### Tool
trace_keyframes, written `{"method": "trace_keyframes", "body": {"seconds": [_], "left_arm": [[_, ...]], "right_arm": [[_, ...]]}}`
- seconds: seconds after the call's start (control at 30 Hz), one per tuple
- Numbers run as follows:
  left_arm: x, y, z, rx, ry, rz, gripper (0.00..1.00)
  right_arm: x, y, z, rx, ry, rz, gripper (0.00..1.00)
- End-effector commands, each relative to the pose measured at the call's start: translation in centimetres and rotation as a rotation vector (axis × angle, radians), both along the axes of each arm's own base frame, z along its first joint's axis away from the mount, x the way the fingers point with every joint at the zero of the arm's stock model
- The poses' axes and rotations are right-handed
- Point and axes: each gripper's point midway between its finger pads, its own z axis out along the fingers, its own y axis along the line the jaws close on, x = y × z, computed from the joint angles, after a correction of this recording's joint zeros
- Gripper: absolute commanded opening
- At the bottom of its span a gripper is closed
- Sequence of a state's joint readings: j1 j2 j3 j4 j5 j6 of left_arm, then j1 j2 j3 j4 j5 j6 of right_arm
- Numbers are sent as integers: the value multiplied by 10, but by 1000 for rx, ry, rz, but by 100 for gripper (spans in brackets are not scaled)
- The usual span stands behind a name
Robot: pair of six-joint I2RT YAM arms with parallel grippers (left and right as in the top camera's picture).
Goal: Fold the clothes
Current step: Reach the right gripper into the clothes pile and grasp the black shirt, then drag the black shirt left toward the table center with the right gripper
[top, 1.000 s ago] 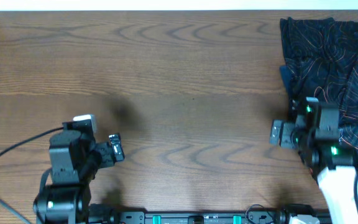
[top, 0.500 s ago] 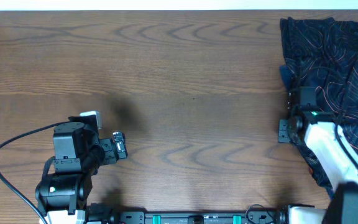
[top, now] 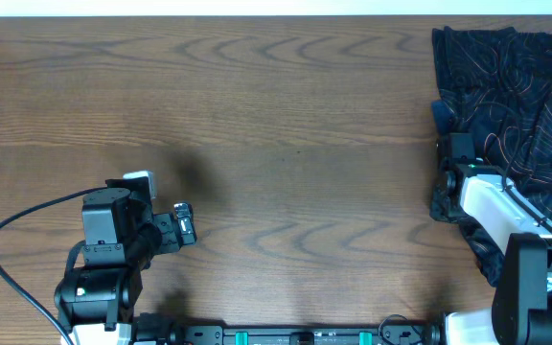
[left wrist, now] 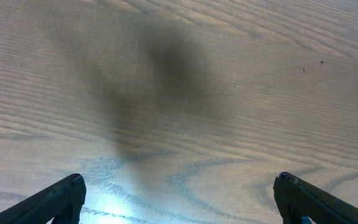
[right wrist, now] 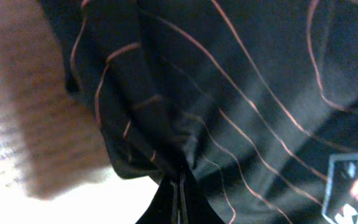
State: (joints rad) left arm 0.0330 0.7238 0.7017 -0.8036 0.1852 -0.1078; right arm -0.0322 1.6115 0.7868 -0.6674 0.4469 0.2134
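The clothes, a black jersey with thin orange contour lines, lie crumpled at the table's far right. My right gripper sits at the jersey's left edge, shut on a pinched fold of the fabric. In the right wrist view the jersey fills most of the frame and bunches into the closed gripper; an orange-white logo shows at the lower right. My left gripper hovers over bare wood at the front left. It is open, with its fingers wide apart and nothing between them.
A bit of blue fabric peeks out from under the jersey's left edge. The left arm's black cable loops toward the table's front left. The brown wooden table stretches between the two arms.
My right gripper moved up to the jersey's left edge and closed on a fold of it. The left arm shifted slightly at first, then held still.
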Motion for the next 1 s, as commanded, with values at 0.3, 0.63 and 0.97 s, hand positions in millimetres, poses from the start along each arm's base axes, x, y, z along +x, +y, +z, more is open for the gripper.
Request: {"method": "trace_keyframes", "body": {"seconds": [0.3,0.63,0.97], "left_arm": [[3,-1,9,-13,-24,2,98],[3,-1,9,-13,-24,2,98],[3,-1,9,-13,-24,2,98]], "right_arm": [[59,57,144,304,-383,240,1],[26,154,133,721,-281,498,1],[8,265,112,816,-231,865,2]]}}
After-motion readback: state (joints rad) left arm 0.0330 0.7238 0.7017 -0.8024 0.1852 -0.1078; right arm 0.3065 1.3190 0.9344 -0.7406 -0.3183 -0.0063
